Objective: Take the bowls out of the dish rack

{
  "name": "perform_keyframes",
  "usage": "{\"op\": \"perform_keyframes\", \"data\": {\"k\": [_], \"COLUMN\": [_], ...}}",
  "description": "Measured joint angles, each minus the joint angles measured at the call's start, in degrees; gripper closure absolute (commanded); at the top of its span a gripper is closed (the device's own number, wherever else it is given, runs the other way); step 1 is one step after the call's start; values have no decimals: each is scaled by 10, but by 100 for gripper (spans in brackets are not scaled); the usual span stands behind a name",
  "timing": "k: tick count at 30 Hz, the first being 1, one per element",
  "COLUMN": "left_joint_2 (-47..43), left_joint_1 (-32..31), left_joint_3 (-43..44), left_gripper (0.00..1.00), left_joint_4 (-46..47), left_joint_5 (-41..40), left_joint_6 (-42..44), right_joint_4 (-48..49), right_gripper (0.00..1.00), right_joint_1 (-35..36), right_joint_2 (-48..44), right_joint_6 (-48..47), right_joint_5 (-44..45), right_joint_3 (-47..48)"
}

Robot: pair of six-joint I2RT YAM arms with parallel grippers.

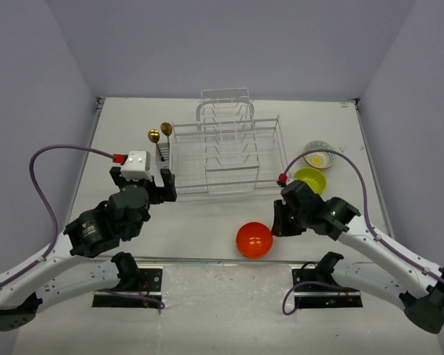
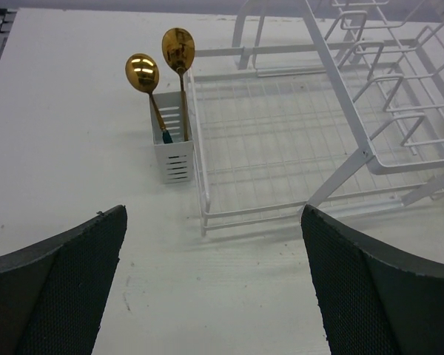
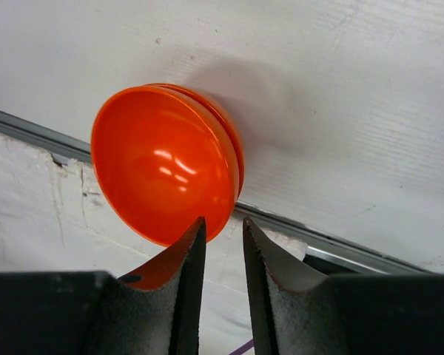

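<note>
With the rack [image 1: 214, 190] looking bare of bowls and the orange bowls [image 3: 163, 174] resting on the table [image 1: 133, 126] near its front edge, just ahead of the narrowly parted, empty fingers of our right gripper [image 3: 223, 225], while the left gripper [image 2: 213, 211] gapes wide, we judge unloading nearly done and must next back away without nudging them.

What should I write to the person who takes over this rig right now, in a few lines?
Left end effector: wide open, empty, facing the white wire dish rack.
Right end effector: narrowly open, empty, close to the glossy orange-red round bowls.
Bowls: two nested orange-red ones in front of the rack; lime-green round bowl and pale patterned bowl with yellow centre to their right.
Done: no bowl visible in the rack.
To do: likely nothing more to unload.
</note>
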Motion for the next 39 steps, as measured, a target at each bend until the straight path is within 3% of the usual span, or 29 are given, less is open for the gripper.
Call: {"op": "perform_keyframes", "data": {"k": [5, 9, 11, 14, 17, 22, 29, 39], "left_joint_2": [56, 82, 75, 58, 43, -21, -126, -121], "left_joint_1": [32, 166, 228, 296, 343, 355, 355, 355], "left_joint_3": [4, 3, 3, 3, 5, 8, -15, -102], "left_gripper": [0, 0, 0, 0, 0, 0, 0, 0], "left_joint_4": [-17, -10, -6, -5, -13, -42, -32, -27], "left_joint_5": [-10, 52, 80, 119, 145, 151, 113, 127], "left_joint_6": [-53, -67, -67, -64, -56, -36, 0, 8], "right_joint_4": [-28, -32, -32, -46, -75, -108, -85, -75], "right_gripper": [62, 39, 20, 1, 1, 1, 1, 1], "right_joint_1": [-1, -40, -83, -138, -151, -151, -153, -153], "right_joint_2": [-25, -26, -29, -40, -59, -136, -289, -325], "right_joint_6": [-6, -29, -42, -65, -76, -84, -138, -181], "right_joint_5": [43, 88, 112, 156, 214, 326, 357, 402], "right_joint_3": [70, 146, 177, 220, 275, 317, 249, 172]}}
